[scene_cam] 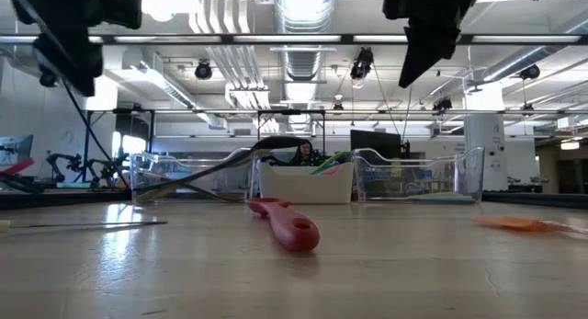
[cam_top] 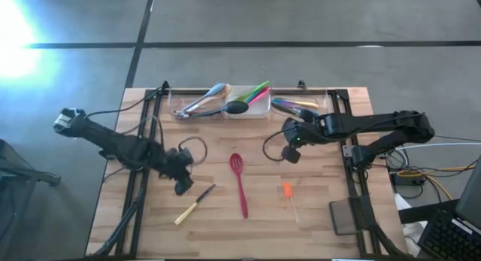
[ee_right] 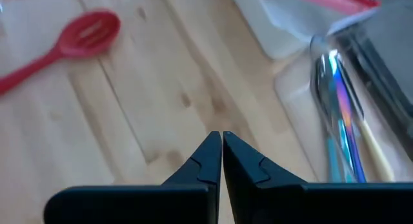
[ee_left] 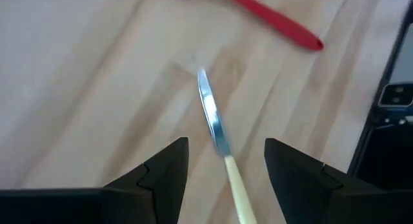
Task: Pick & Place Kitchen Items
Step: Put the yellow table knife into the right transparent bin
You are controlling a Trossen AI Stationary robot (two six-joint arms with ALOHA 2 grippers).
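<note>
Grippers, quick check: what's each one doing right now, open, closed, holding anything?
Left gripper: open, empty, above the wooden-handled knife lying on the table.
Right gripper: shut, holding nothing, over bare wood near the clear tray.

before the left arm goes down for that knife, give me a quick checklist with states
1. Left gripper open: ok, its fingers stand apart.
2. Knife lined up between the fingers: ok in the left wrist view, blade pointing away, pale handle running between them.
3. Knife free of the red slotted spoon: ok, they lie apart on the table.
4. Right gripper out of the way: ok, shut and empty near the clear tray.
5. Height above the knife: cannot tell.
</note>
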